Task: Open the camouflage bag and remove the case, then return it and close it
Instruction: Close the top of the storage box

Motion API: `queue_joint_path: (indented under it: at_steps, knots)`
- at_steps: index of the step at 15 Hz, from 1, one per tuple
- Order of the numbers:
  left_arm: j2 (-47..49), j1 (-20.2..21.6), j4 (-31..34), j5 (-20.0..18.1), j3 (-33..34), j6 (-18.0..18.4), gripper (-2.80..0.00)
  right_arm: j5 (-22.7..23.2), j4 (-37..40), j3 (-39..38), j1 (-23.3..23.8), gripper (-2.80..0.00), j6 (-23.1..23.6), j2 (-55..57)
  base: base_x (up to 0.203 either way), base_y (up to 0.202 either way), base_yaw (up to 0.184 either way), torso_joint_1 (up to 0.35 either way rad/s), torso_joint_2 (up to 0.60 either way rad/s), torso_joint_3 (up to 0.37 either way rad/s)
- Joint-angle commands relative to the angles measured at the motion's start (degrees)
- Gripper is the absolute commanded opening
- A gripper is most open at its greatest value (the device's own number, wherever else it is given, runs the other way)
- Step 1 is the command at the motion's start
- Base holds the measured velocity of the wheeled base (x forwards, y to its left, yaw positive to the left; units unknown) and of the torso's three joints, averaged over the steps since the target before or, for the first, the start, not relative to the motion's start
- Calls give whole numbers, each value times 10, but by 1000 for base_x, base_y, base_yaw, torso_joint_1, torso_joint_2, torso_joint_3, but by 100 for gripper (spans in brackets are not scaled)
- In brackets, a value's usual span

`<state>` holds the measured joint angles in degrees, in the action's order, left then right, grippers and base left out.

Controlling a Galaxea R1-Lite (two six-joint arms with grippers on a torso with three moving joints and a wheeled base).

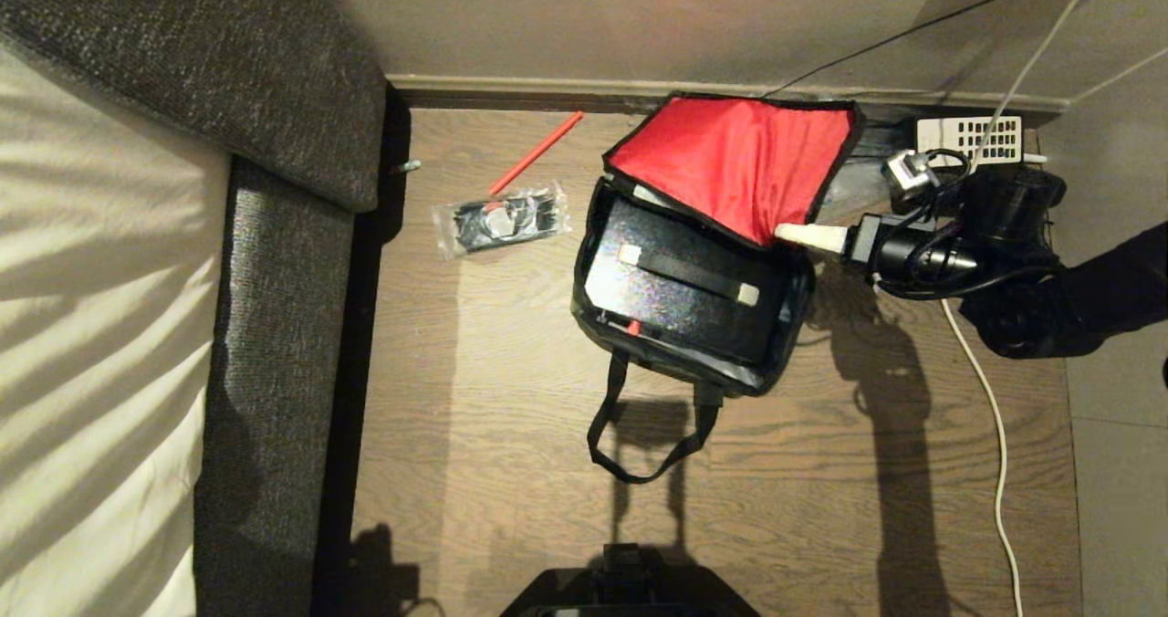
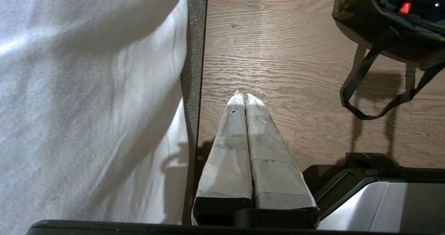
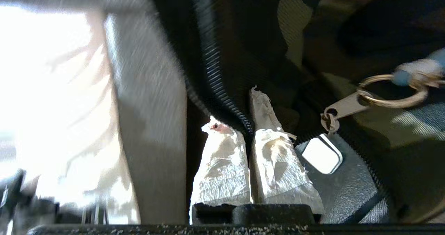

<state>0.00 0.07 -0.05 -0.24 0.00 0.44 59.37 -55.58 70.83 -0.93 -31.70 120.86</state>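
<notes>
Head view: camouflage bag [image 1: 693, 325] lies open on the floor [image 1: 511, 361], case [image 1: 680, 284] inside.
Right gripper [image 1: 789, 234]: fingers pinching the bag's flap edge.
Left gripper [image 2: 243, 96]: fingers pressed together, near the sofa edge [image 2: 194, 71].

Open camouflage bag [image 1: 686, 361] on wood floor, red-lined flap raised, black case [image 1: 680, 288] flat inside.

Wooden floor [image 1: 511, 371], grey sofa [image 1: 265, 325] left, beige wall [image 1: 584, 15] behind.

Bag: camouflage bag [image 1: 785, 320] at frame centre, flap thrown back toward the wall.
Inside: case [image 1: 680, 293].
Left: packet [image 1: 500, 220], sofa [image 1: 274, 234] beyond.
Right: right gripper [image 1: 792, 235] at the flap's edge.
</notes>
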Motion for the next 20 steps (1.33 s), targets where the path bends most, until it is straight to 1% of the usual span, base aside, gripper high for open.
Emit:
queue_joint_path:
  at_steps: [1,3,5,7,9,12,14,15,17,20]
  knots:
    - [0,0,0,0,1,0,-280,41,-4,-5,1,-280,23,3,0,0,0,0,0,0]
    - [0,0,0,0,1,0,-280,46,-6,-7,2,-280,41,9,0,0,0,0,0,0]
    - [0,0,0,0,1,0,-280,57,-6,-8,4,-280,71,15,0,0,0,0,0,0]
    - [0,0,0,0,1,0,-280,73,-5,-9,9,-280,174,33,0,0,0,0,0,0]
    - [0,0,0,0,1,0,-280,76,0,-13,10,-280,274,47,0,0,0,0,0,0]
    - [0,0,-1,0,1,0,-280,84,-5,-32,11,-280,371,68,0,0,0,0,0,0]
    - [-1,0,0,0,1,0,-280,89,-7,-45,10,-280,396,70,0,0,0,0,0,0]
    - [0,0,0,0,1,0,-280,97,-23,-51,10,-280,413,72,0,0,0,0,0,0]
    - [0,0,0,0,1,0,-280,100,-48,-57,9,-280,426,75,0,0,0,0,0,0]
    - [0,0,0,0,1,0,-280,101,-135,-89,-1,-280,435,85,0,0,0,0,0,0]
